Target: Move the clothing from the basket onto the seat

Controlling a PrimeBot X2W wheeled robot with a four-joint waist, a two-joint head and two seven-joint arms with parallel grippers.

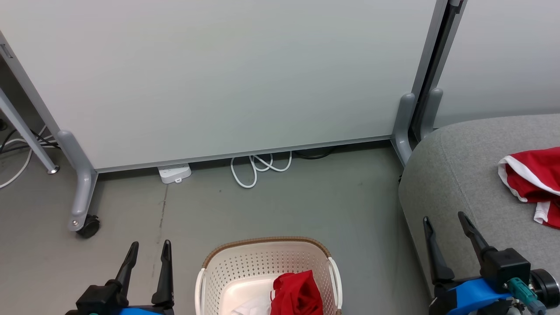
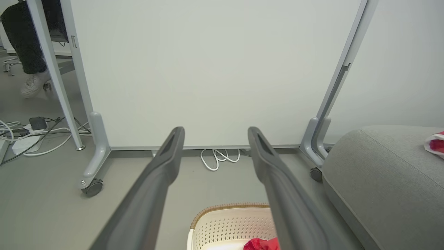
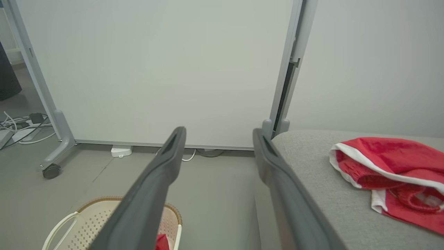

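Two claws are pointing up from the bottom of the head view, both spread wide and gripping nothing. At far left, in the left wrist view, a person's leg point(image 2: 24, 45) and white shoe point(image 2: 33, 85) are showing behind a grey post point(image 2: 52, 69), with cables point(image 2: 52, 131) lying on the floor point(image 1: 306, 205) nearby. The left claw point(image 1: 150, 245) is hanging open over bare floor, just left of the basket point(image 1: 267, 241) and apart from it. Behind it a castor point(image 1: 89, 226) is carrying the foot of a pale screen point(image 1: 218, 78). A white power strip point(image 1: 175, 173) and a looped white cord point(image 1: 258, 168) are lying along the screen's lower edge. The basket is sitting on the floor at bottom centre and is holding part of the clothing: a red piece point(image 1: 297, 293) is lying crumpled against its right wall, with a white piece point(image 1: 256, 306) beside it to the left. Right of the basket, the grey seat point(image 1: 459, 175) is filling the corner. The right claw point(image 1: 443, 217) is hanging open at the seat's near left edge, touching no fabric. At far right, a second red garment point(image 1: 531, 175) with white bands is resting bunched on top of the seat, well apart from both claws.
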